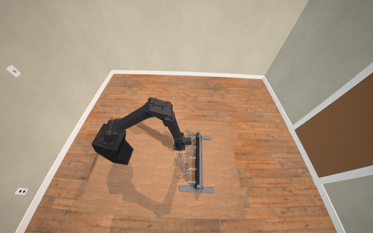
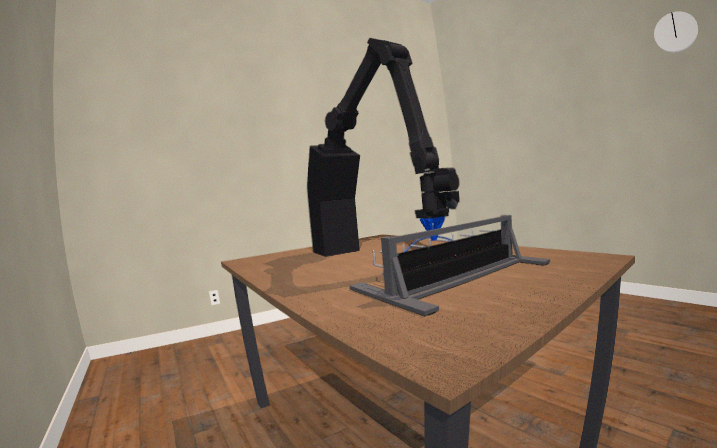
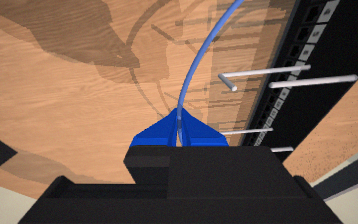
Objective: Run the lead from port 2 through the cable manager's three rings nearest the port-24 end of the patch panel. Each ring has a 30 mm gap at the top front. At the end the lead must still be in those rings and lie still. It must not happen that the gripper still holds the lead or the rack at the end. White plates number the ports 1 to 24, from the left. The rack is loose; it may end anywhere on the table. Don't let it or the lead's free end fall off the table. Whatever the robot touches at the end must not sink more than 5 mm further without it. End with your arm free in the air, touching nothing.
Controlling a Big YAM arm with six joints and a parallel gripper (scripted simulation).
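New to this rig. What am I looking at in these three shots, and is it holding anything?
It's one black six-joint robot arm on a dark pedestal, mounted on a wooden table. The first shot looks down from the ceiling, the second is a side view from across the room, and the third is a camera on the arm's wrist, looking past its gripper.

On the table stands a loose grey rack carrying a black patch panel, with metal cable rings sticking out of its front.

The blue jaws are shut on a thin blue lead, which arcs away towards the panel. The gripper hangs near one end of the rack.
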